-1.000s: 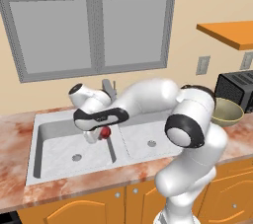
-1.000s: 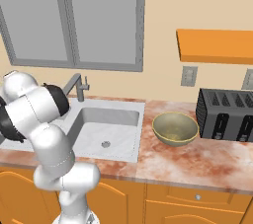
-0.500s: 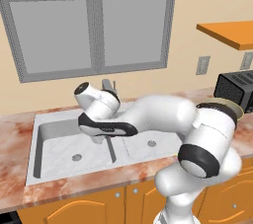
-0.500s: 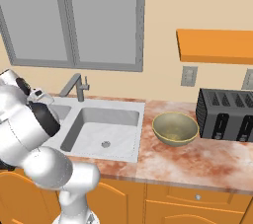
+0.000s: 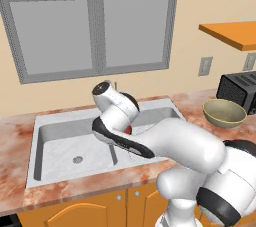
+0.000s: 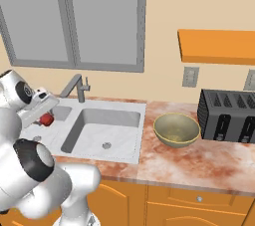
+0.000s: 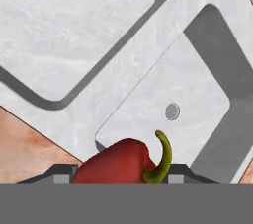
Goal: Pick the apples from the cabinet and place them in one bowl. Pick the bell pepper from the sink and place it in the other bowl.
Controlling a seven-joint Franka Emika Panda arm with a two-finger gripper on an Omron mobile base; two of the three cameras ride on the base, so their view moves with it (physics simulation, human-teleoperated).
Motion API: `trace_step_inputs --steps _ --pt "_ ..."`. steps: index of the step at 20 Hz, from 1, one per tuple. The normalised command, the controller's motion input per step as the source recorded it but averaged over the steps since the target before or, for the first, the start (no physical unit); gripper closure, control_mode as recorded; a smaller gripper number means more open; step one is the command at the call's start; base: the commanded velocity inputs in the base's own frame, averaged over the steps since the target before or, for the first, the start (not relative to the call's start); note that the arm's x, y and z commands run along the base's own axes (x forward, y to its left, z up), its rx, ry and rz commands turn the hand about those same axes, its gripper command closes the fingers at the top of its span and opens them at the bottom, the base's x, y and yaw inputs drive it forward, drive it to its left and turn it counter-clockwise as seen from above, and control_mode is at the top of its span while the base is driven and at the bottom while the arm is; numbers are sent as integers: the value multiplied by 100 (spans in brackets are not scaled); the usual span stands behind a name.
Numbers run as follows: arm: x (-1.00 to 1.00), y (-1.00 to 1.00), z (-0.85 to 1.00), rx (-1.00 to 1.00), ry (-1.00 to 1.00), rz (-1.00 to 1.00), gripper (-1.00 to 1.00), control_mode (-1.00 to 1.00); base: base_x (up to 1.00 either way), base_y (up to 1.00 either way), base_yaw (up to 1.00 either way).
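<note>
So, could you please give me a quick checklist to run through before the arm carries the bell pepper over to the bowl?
1. Bell pepper held in the claw: ok, it sits between the finger tips with its green stem showing.
2. Pepper lifted out of the sink: ok, both basins lie well below it in the hand view.
3. Olive-green bowl ready: ok, upright on the counter with nothing inside.
4. Faucet clear of the path: cannot tell, it stands close behind the claw.
5. Toaster clear of the bowl: ok, apart on its far side.
</note>
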Motion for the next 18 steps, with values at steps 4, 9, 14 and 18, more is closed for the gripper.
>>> trace_step_inputs --steps 4,9,14,18 --pt "-24 -43 28 12 -13 -9 100 -100 0 0 0" --pt "-15 -44 28 5 -13 -12 100 -100 0 0 0" --pt "-7 -44 27 2 -11 -14 100 -100 0 0 0" --pt "-2 -45 28 3 -3 -15 100 -100 0 0 0"
